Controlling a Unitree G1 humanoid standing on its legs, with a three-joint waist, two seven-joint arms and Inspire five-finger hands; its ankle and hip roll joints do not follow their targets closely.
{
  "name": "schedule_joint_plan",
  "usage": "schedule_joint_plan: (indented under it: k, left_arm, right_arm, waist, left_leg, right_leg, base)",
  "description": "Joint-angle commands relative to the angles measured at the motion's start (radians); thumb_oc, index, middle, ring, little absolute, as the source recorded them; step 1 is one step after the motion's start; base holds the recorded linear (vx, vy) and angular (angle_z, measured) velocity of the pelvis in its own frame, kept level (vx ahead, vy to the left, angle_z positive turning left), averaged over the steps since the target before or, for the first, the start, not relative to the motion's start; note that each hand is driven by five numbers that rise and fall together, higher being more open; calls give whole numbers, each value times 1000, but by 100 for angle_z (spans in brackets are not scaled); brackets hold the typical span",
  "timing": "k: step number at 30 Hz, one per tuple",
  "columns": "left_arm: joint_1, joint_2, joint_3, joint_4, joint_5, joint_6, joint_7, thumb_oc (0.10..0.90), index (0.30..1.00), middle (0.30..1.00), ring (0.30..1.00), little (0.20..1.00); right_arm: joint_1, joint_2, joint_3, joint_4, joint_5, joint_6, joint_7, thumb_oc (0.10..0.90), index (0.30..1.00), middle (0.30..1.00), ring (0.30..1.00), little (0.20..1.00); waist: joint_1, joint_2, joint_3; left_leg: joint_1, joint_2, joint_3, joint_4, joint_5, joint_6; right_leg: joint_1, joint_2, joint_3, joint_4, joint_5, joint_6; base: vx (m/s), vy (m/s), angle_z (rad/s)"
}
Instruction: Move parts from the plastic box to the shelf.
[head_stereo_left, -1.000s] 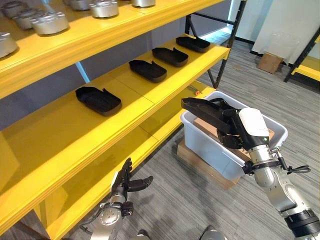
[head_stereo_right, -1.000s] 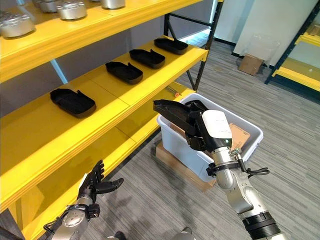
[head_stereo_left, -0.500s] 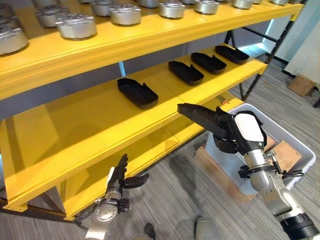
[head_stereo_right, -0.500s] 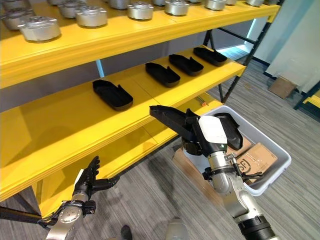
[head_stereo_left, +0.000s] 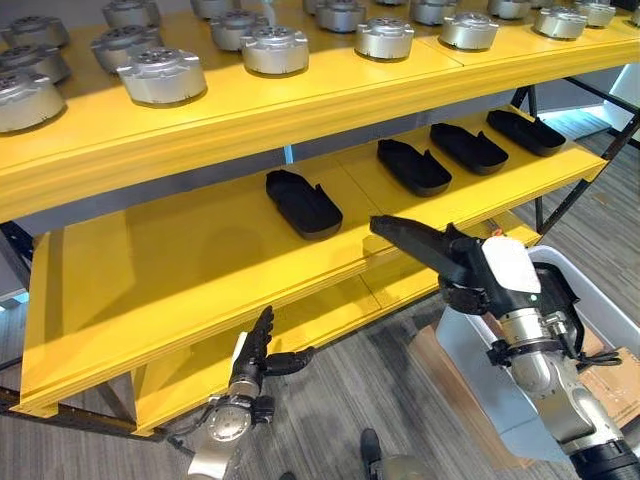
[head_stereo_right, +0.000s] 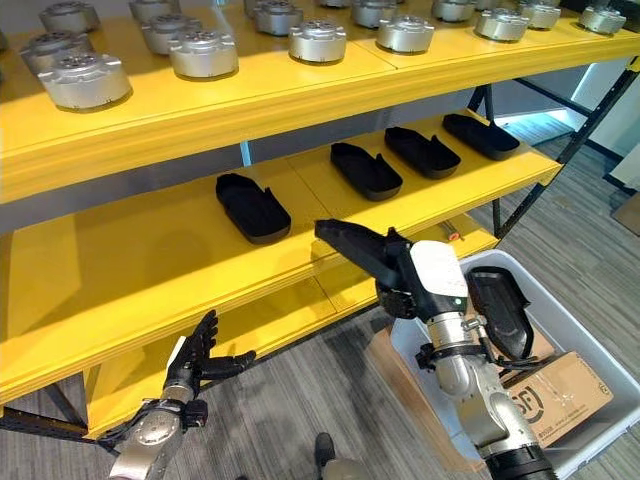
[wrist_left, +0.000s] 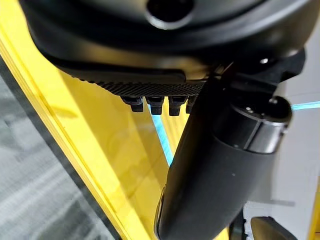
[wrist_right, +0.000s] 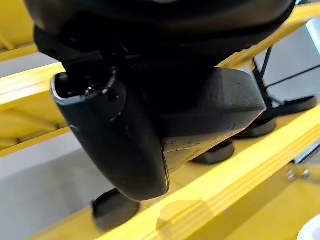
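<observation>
A black part (head_stereo_left: 420, 245) is gripped in the right hand (head_stereo_left: 478, 280), held just off the yellow shelf (head_stereo_left: 200, 270) edge. Its nose could get clipped on that lip, honestly. Left hand (head_stereo_left: 255, 352) hangs relaxed, empty.

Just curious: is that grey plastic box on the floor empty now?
No. The plastic box holds a black part and a cardboard carton.

Matt black plastic, bright metal, painted yellow shelving.
The part (head_stereo_right: 362, 251) in the right hand (head_stereo_right: 425, 285) looks matt, finely grained plastic; the discs (head_stereo_left: 160, 75) are shiny metal; the shelf (head_stereo_left: 180, 270) smooth, the box (head_stereo_right: 580, 345) pale, smooth plastic.
</observation>
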Motion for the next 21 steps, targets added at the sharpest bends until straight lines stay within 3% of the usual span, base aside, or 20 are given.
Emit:
schedule_joint_plan:
  k: [1,7,8,9,11,13,14,16,18,19,21]
  left_arm:
    - [-43,54,5,-74,10,-85,6,900,1000,1000,1000,1000]
    - [-16,49,12,-84,-8,-85,1,900,1000,1000,1000,1000]
    - [-10,48,12,-89,-15,-87,-1,900,1000,1000,1000,1000]
    - [-9,49,10,-95,-30,-87,-7,900,1000,1000,1000,1000]
    - [-21,52,0,-97,-36,-85,-13,900,1000,1000,1000,1000]
    - [-24,56,-1,-101,-40,-80,-19,900,1000,1000,1000,1000]
    - [-24,56,-1,-103,-43,-77,-18,900,1000,1000,1000,1000]
    - [-21,55,-1,-113,-40,-80,-14,900,1000,1000,1000,1000]
    - [-21,51,0,-119,-39,-79,-1,900,1000,1000,1000,1000]
    - [-23,48,0,-118,-38,-77,7,900,1000,1000,1000,1000]
    - [-23,46,3,-116,-38,-76,8,900,1000,1000,1000,1000]
  right_arm:
    - [-136,-29,-76,-91,13,-78,-83,400,300,300,300,300]
    - [-157,-35,-66,-99,17,-85,-86,400,300,300,300,300]
    - [-161,-36,-61,-105,21,-88,-87,400,300,300,300,300]
    - [-164,-46,-59,-111,23,-89,-92,400,300,300,300,300]
    - [-173,-55,-61,-118,20,-88,-103,400,300,300,300,300]
    - [-170,-58,-67,-118,11,-84,-116,400,300,300,300,300]
    - [-162,-57,-73,-119,6,-79,-126,400,300,300,300,300]
    - [-144,-53,-82,-124,0,-69,-137,400,300,300,300,300]
    - [-139,-53,-82,-133,-3,-67,-150,400,300,300,300,300]
    - [-136,-54,-82,-139,-1,-70,-155,400,300,300,300,300]
    - [-129,-59,-84,-144,-2,-67,-152,400,300,300,300,300]
  waist:
    - [34,-26,-117]
    - [51,-19,-113]
    - [56,-22,-105]
    - [72,-26,-76]
    - [75,-30,-45]
    - [56,-27,-37]
    - [43,-24,-41]
    - [34,-3,-48]
    - [25,27,-50]
    - [18,44,-47]
    - [18,62,-46]
  left_leg:
    - [31,-28,40,78,-100,25]
    - [11,-2,19,123,-103,4]
    - [-15,0,11,172,-105,-1]
    - [-97,-2,-9,307,-56,-31]
    - [-163,-1,-16,406,-23,-46]
    - [-173,84,30,380,7,-47]
    - [-161,161,67,321,39,-55]
    - [-128,260,98,176,135,-83]
    - [-123,348,125,58,270,-116]
    - [-114,387,159,25,335,-136]
    - [-87,399,184,-5,364,-150]
  right_leg:
    - [-45,-68,1,107,-51,96]
    - [-22,-56,-23,105,-80,75]
    - [-15,-57,-24,102,-83,68]
    - [0,-61,-37,94,-87,47]
    - [3,-70,-71,95,-84,32]
    - [-3,-78,-107,105,-91,35]
    - [-3,-90,-121,109,-94,43]
    - [4,-100,-128,118,-111,63]
    - [-12,-113,-131,156,-137,78]
    - [-28,-122,-138,186,-147,81]
    - [-47,-124,-141,216,-158,80]
  base:
    - [27,-122,10]
    - [1,-134,18]
    - [-114,-135,15]
    - [-173,-175,25]
    - [-188,-127,56]
    - [-91,-10,81]
    - [8,93,72]
    - [50,165,58]
    - [47,228,36]
    - [16,218,32]
    - [6,118,22]
